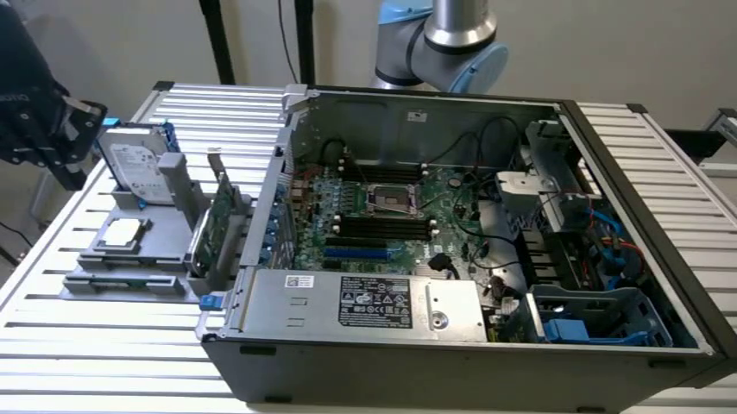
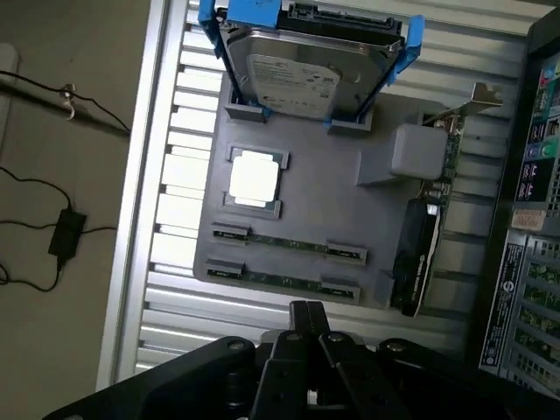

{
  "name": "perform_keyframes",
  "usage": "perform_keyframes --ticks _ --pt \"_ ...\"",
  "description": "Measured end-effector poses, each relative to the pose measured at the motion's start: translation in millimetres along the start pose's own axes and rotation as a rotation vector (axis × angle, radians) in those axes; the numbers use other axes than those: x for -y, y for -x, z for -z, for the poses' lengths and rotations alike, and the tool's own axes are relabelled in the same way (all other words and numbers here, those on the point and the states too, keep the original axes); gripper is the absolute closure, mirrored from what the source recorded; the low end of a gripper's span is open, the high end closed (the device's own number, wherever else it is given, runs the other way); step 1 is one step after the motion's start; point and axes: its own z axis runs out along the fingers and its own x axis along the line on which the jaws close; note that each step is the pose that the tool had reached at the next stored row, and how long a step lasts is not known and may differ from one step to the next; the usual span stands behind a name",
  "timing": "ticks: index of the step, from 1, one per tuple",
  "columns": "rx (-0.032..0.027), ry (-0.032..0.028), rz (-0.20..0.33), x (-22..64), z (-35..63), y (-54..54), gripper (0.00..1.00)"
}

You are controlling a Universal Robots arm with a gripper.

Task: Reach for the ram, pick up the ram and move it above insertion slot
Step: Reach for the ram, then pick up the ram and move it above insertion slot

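Two rams lie side by side in the grey holder (image 2: 324, 210): one thin green stick (image 2: 289, 244) and a second (image 2: 278, 280) closer to my gripper. My gripper (image 2: 307, 308) hovers above the holder's edge beside the second stick, touching neither, and its black fingers are pressed together with nothing between them. In the exterior view my gripper (image 1: 60, 151) hangs at the far left above the holder (image 1: 138, 259). The black memory slots (image 1: 374, 226) run across the motherboard in the open computer case (image 1: 461, 345).
The holder also carries a hard drive in a blue frame (image 2: 302, 74), a square processor (image 2: 255, 178) and a green expansion card with a metal bracket (image 2: 424, 245). The arm's base (image 1: 444, 39) stands behind the case. Cables lie on the floor (image 2: 52, 236).
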Motion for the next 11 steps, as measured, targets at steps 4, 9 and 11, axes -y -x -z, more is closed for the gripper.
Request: perform_keyframes --ticks 4,9,11 --pt "-0.0029 -0.0001 0.072 0.0 -0.9 0.0 0.89" --pt "-0.0065 -0.0001 0.164 0.1 -2.0 0.0 0.89" --pt "-0.0080 -0.0001 0.200 0.1 -2.4 0.0 0.89"
